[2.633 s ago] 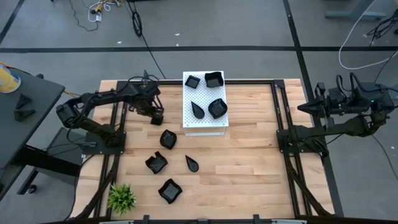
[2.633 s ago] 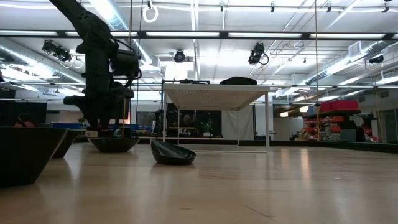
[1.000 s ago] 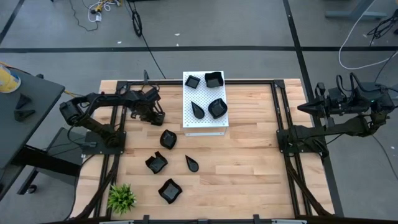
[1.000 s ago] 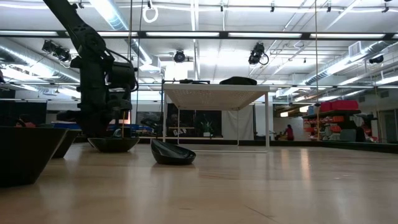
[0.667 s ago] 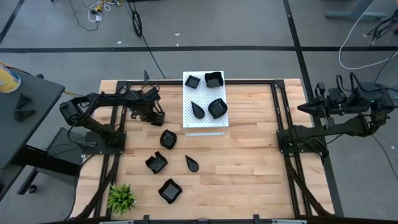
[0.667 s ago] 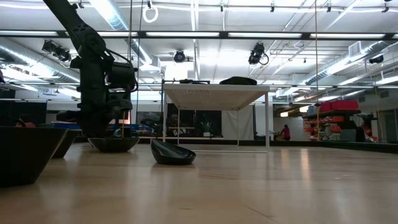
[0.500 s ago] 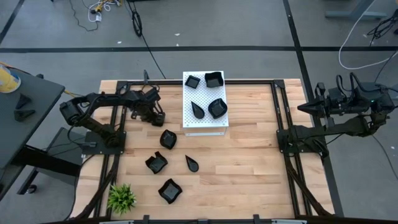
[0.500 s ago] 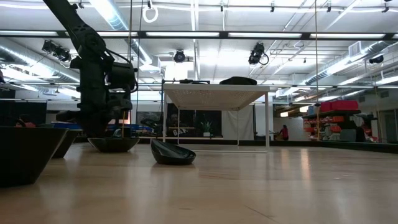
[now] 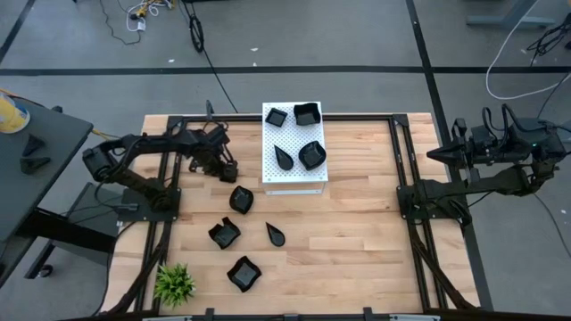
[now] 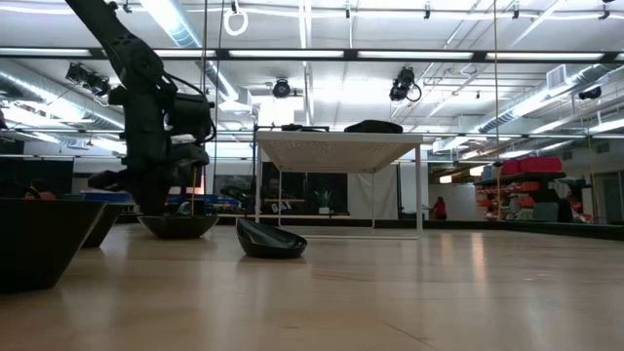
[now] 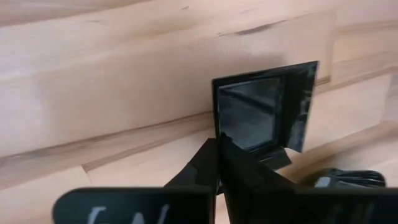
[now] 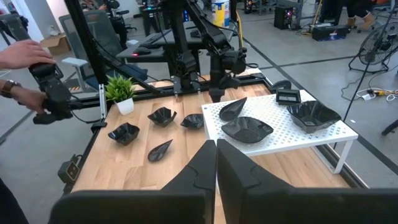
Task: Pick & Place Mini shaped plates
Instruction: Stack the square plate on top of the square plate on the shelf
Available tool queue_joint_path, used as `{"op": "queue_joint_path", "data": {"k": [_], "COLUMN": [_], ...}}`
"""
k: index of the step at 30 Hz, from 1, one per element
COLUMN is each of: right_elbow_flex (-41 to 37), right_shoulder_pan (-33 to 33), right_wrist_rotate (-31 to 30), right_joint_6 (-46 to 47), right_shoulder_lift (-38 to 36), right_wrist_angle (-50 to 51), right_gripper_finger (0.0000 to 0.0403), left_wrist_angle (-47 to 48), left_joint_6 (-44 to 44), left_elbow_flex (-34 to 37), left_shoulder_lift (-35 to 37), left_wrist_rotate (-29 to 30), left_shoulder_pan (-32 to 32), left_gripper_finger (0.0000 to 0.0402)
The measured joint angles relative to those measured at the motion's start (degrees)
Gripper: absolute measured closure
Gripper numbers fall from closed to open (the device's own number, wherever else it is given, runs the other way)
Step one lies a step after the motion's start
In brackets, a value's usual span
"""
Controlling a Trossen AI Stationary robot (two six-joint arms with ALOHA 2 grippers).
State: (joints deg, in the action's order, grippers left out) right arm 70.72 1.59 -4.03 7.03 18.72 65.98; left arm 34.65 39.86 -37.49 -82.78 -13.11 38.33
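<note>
My left gripper stands low over the table just left of the white perforated board, shut on a small square glossy black plate. Several black plates sit on the board, among them a teardrop one. Others lie on the wood: one near the left gripper, one, a teardrop one and one. My right gripper is shut on nothing and hangs high at the table's right side. My left gripper pinches one side wall of the square plate, at its rim, between its two fingers. The fingers come steeply from above. The plate's hollow faces up. Whether its underside is still on the wood, I cannot tell.
A small green plant stands at the near left corner. The board stands raised on thin legs. Black frame rails run along both sides of the table. Beyond the table, a person's hand shows in the right wrist view.
My left gripper has stayed over the same spot beside the board and has tipped slightly. My right arm and the plates on the table and board have kept still.
</note>
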Motion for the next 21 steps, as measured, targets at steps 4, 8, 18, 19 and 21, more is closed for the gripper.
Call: {"op": "queue_joint_path", "data": {"k": [4,8,18,19,21], "right_elbow_flex": [0.00,0.00,0.00,0.00,0.00], "right_shoulder_pan": [0.01,0.02,0.02,0.00,0.02], "right_wrist_rotate": [-0.02,-0.02,0.00,-0.02,-0.02], "right_joint_6": [-0.02,0.00,-0.02,-0.02,-0.02], "right_shoulder_lift": [0.01,0.00,0.02,0.00,0.00], "right_wrist_angle": [0.01,0.02,0.01,0.00,0.00], "right_gripper_finger": [0.0384,0.0384,0.0384,0.0384,0.0384], "left_wrist_angle": [0.65,1.86,7.93,8.68,9.40], "left_joint_6": [0.43,0.46,0.12,-0.20,-1.04], "left_elbow_flex": [-0.55,-2.60,-12.17,-13.44,-15.94], "left_shoulder_lift": [1.80,3.09,3.80,3.80,3.80], "left_wrist_rotate": [0.13,0.29,4.44,4.83,5.42], "left_shoulder_pan": [0.00,0.00,0.00,0.00,0.09], "left_gripper_finger": [0.0392,0.0393,0.0394,0.0394,0.0393]}}
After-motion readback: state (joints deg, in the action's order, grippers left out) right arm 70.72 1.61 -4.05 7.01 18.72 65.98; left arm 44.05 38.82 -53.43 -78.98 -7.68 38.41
